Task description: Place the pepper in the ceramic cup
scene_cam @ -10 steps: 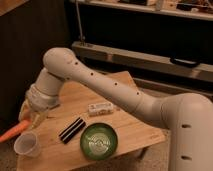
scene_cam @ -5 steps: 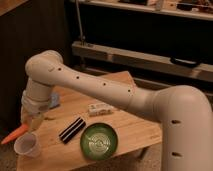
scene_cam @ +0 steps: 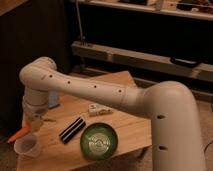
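Note:
The orange-red pepper [scene_cam: 18,134] sticks out to the left from my gripper [scene_cam: 34,126], which is shut on its near end. The gripper hangs at the left edge of the wooden table [scene_cam: 120,82], well above the surface. The white ceramic cup [scene_cam: 27,147] stands upright below and slightly in front of the pepper, and its rim is below the gripper's tip. The pepper lies nearly level, its tapered tip pointing left beyond the cup's rim. The fingers themselves show below the wrist.
A green bowl [scene_cam: 99,141] sits at the table's front middle. A black oblong object [scene_cam: 72,129] lies between bowl and cup, a pale wrapped bar [scene_cam: 99,108] behind it. A blue item [scene_cam: 54,100] stands behind the arm. A dark shelf unit rises behind the table.
The arm's upper joint swung left, and the gripper carried the pepper a little right and down, closer over the cup. The cup and other objects stayed put.

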Controlling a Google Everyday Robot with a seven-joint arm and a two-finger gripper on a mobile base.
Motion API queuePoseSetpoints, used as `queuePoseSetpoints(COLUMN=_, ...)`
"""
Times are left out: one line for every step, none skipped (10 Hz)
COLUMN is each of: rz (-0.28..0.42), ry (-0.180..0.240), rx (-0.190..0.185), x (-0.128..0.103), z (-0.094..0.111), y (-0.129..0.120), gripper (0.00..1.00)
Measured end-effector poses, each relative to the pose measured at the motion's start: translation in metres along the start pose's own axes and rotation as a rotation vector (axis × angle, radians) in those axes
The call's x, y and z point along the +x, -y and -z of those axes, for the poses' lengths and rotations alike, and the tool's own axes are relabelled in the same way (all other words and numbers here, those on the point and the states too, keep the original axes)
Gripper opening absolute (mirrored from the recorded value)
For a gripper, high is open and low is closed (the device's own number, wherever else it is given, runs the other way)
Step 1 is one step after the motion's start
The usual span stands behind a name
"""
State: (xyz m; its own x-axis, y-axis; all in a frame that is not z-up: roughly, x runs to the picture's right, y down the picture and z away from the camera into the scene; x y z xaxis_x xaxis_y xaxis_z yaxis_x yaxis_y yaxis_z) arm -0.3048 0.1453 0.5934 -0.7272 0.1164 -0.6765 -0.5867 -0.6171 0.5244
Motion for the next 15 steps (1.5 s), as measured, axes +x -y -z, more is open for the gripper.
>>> queuePoseSetpoints(rz=-0.006, ry=0.010, rx=0.002, x=-0.001, z=-0.001, y=-0.001, gripper=0.20)
queuePoseSetpoints(rz=-0.012, ry=0.025, rx=0.007, x=-0.002, z=-0.003, y=-0.001, gripper=0.20)
queuePoseSetpoints(rz=-0.012, ry=0.041, rx=0.020, x=0.001, z=-0.009, y=0.000, gripper=0.20)
queuePoseSetpoints(rz=-0.014, ry=0.053, rx=0.027, x=0.002, z=-0.011, y=0.000, gripper=0.20)
queuePoseSetpoints(rz=-0.014, ry=0.066, rx=0.038, x=0.003, z=-0.014, y=0.000, gripper=0.20)
queuePoseSetpoints(rz=-0.013, ry=0.078, rx=0.046, x=0.006, z=-0.016, y=-0.001, gripper=0.20)
queuePoseSetpoints(rz=-0.009, ry=0.090, rx=0.054, x=0.009, z=-0.018, y=-0.001, gripper=0.20)
queuePoseSetpoints(rz=-0.005, ry=0.100, rx=0.062, x=0.013, z=-0.021, y=-0.002, gripper=0.20)
queuePoseSetpoints(rz=-0.004, ry=0.111, rx=0.071, x=0.015, z=-0.023, y=-0.002, gripper=0.20)
queuePoseSetpoints(rz=-0.003, ry=0.122, rx=0.084, x=0.017, z=-0.027, y=-0.003, gripper=0.20)
queuePoseSetpoints(rz=-0.002, ry=0.129, rx=0.095, x=0.018, z=-0.031, y=-0.003, gripper=0.20)
queuePoseSetpoints(rz=-0.003, ry=0.135, rx=0.103, x=0.019, z=-0.034, y=-0.004, gripper=0.20)
queuePoseSetpoints(rz=-0.007, ry=0.145, rx=0.116, x=0.017, z=-0.040, y=-0.006, gripper=0.20)
queuePoseSetpoints(rz=-0.010, ry=0.154, rx=0.124, x=0.016, z=-0.044, y=-0.007, gripper=0.20)
queuePoseSetpoints(rz=-0.018, ry=0.166, rx=0.137, x=0.012, z=-0.051, y=-0.008, gripper=0.20)
